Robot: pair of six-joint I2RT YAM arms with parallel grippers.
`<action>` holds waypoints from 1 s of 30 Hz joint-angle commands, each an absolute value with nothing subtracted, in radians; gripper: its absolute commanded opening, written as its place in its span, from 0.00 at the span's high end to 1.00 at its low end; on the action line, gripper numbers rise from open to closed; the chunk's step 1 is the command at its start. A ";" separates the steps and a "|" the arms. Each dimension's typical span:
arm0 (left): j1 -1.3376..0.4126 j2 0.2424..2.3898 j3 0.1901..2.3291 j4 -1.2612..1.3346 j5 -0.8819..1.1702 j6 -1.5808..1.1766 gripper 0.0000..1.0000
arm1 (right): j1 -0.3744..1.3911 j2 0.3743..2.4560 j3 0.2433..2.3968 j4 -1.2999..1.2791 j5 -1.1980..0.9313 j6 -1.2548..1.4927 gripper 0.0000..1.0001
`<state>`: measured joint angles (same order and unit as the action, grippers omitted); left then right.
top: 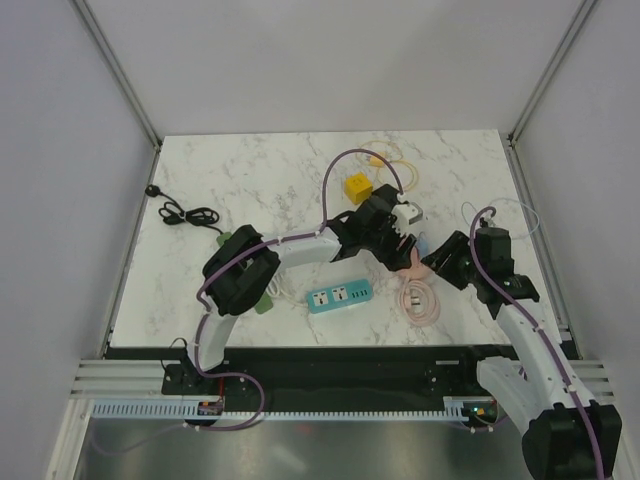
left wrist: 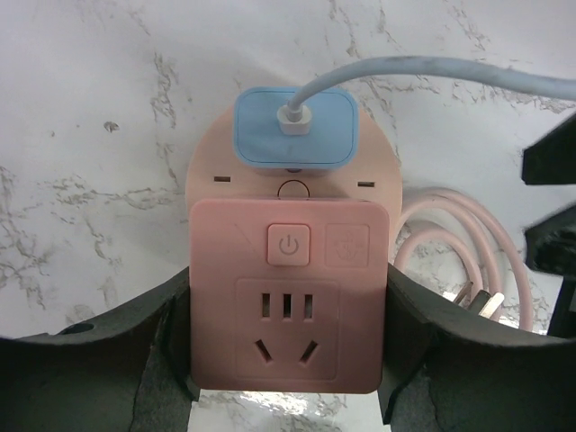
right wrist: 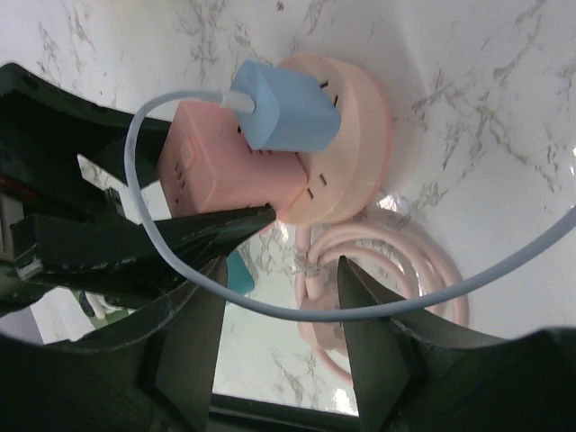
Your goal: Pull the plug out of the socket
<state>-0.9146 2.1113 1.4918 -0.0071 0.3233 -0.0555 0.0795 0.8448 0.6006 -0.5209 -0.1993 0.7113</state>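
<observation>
Blue rounded-square plastic plug [right wrist: 286,112] seated in pink plastic socket block [left wrist: 290,270], right of centre on white marble surface [top: 250,170]. Block's square body clamped by left end effector [left wrist: 288,355]; right end effector [right wrist: 283,333] spread wide, nothing held, short of plug. Risks: pale blue cable [left wrist: 450,67], looped across right fingers [right wrist: 191,346], likely snagged; block dragged loose by oblique pull. Coiled pink cord [right wrist: 369,238] crowded under approach; teal power strip [top: 341,296] near.

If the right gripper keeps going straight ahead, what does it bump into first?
Probably the blue cable. It crosses right in front of the open right gripper. The pink cord and the plug lie farther on. Depth is hard to judge here.
</observation>
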 commanded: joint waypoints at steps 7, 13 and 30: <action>-0.888 1.985 1.470 0.071 0.403 -0.170 0.98 | 0.023 0.769 0.431 -0.256 -0.210 0.834 0.39; -0.885 1.971 1.474 0.071 0.437 -0.210 0.98 | -0.021 0.761 0.371 -0.178 -0.245 0.844 0.37; -0.885 1.933 1.476 0.072 0.497 -0.281 0.98 | -0.055 0.778 0.273 0.031 -0.379 0.894 0.34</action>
<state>-0.8848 2.0300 1.4498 -0.0154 0.4175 -0.2165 -0.0452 0.7906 0.2947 -0.0498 -0.3489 0.8768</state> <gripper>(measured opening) 0.684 0.663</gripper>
